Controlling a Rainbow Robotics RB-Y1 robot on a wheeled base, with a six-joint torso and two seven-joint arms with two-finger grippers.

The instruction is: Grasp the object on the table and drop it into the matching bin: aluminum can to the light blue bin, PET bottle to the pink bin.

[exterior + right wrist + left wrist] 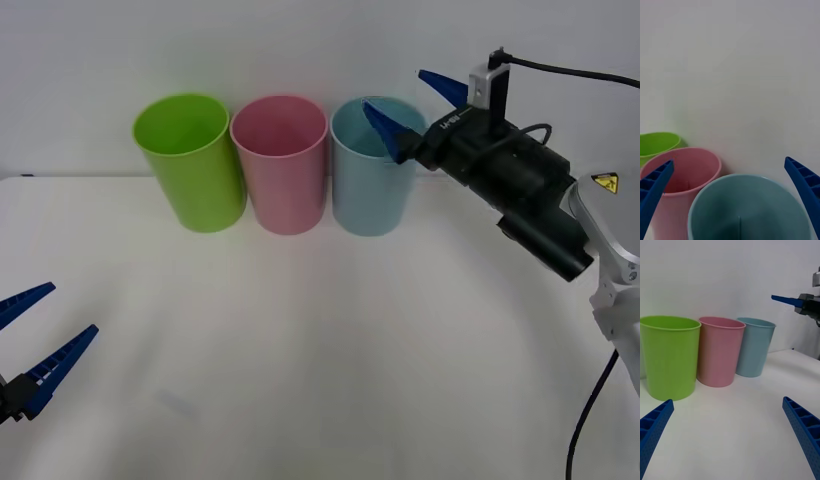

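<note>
The light blue bin (372, 195) stands at the right end of a row of three bins at the back of the white table (320, 360). The pink bin (285, 180) stands in the middle. My right gripper (393, 90) hovers open just above the light blue bin's rim, with nothing between its fingers. In the right wrist view the light blue bin's (748, 210) mouth lies directly below the spread gripper (729, 161), beside the pink bin (688, 176). My left gripper (72, 308) waits open well above the table at the near left. The aluminum can is out of view.
A lime green bin (195, 170) stands left of the pink one, the three bins nearly touching. A plain white wall rises right behind the row. The right arm's black wrist and cable (520, 190) reach in from the right.
</note>
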